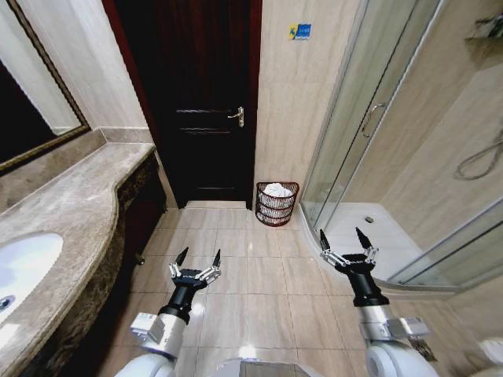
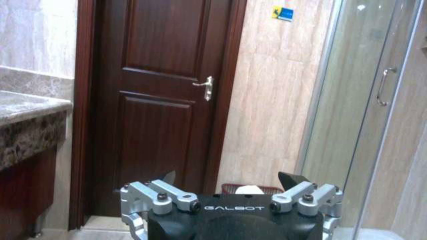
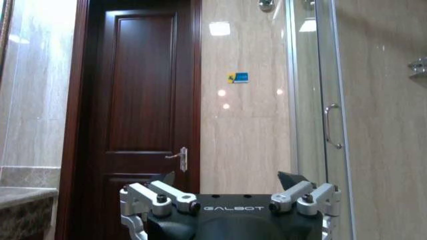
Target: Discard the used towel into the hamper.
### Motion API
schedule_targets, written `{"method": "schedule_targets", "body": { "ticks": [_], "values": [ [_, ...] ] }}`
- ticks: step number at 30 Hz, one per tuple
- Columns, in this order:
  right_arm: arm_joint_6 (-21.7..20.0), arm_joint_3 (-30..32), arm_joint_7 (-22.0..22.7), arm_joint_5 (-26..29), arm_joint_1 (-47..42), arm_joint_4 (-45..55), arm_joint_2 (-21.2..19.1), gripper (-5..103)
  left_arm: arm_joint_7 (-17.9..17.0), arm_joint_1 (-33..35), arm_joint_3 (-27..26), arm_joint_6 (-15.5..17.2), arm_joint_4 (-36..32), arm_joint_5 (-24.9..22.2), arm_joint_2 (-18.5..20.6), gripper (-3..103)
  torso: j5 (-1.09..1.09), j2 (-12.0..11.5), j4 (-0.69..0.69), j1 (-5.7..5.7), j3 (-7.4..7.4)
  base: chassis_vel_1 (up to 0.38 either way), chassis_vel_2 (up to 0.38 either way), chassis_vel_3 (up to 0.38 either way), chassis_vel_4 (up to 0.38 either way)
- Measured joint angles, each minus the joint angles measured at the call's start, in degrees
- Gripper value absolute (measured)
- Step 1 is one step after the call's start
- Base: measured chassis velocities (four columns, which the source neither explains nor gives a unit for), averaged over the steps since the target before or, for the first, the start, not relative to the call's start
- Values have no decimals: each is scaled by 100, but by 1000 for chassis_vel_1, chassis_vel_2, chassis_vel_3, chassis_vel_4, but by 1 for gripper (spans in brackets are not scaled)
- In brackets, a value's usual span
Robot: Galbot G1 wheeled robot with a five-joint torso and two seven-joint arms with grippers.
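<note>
The hamper [image 1: 277,203], a small dark reddish-brown open-weave basket, stands on the tiled floor against the wall between the door and the shower. A white towel [image 1: 277,190] lies bunched inside it, showing above the rim. In the left wrist view the hamper's rim [image 2: 267,189] and the towel [image 2: 248,189] peek out between the fingers. My left gripper [image 1: 199,258] hangs open over the floor, well short of the hamper and to its left. My right gripper [image 1: 344,238] is open too, to the right of the hamper, with nothing held.
A dark wooden door [image 1: 200,102] with a metal handle is shut to the left of the hamper. A marble vanity counter [image 1: 71,204] with a white sink [image 1: 23,267] runs along the left. A glass shower enclosure [image 1: 377,133] fills the right. Beige floor tiles [image 1: 251,275] lie between.
</note>
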Motion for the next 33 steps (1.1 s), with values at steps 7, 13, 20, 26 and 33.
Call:
{"method": "schedule_targets", "body": {
  "ticks": [7,13,20,26,33],
  "values": [
    [0,0,0,0,0,0,0,100,0,0,0,0,0,0,0,100,0,0,0,0,0,0,0,0,0],
    [0,0,0,0,0,0,0,100,0,0,0,0,0,0,0,100,0,0,0,0,0,0,0,0,0],
    [0,0,0,0,0,0,0,100,0,0,0,0,0,0,0,100,0,0,0,-1,0,0,0,0,0],
    [0,0,0,0,0,0,0,100,0,0,0,0,0,0,0,100,-1,0,0,-1,-1,19,15,-15,-15],
    [0,0,0,0,0,0,0,100,0,0,0,0,0,0,0,100,1,0,0,-1,-1,0,0,0,0]
  ]
}}
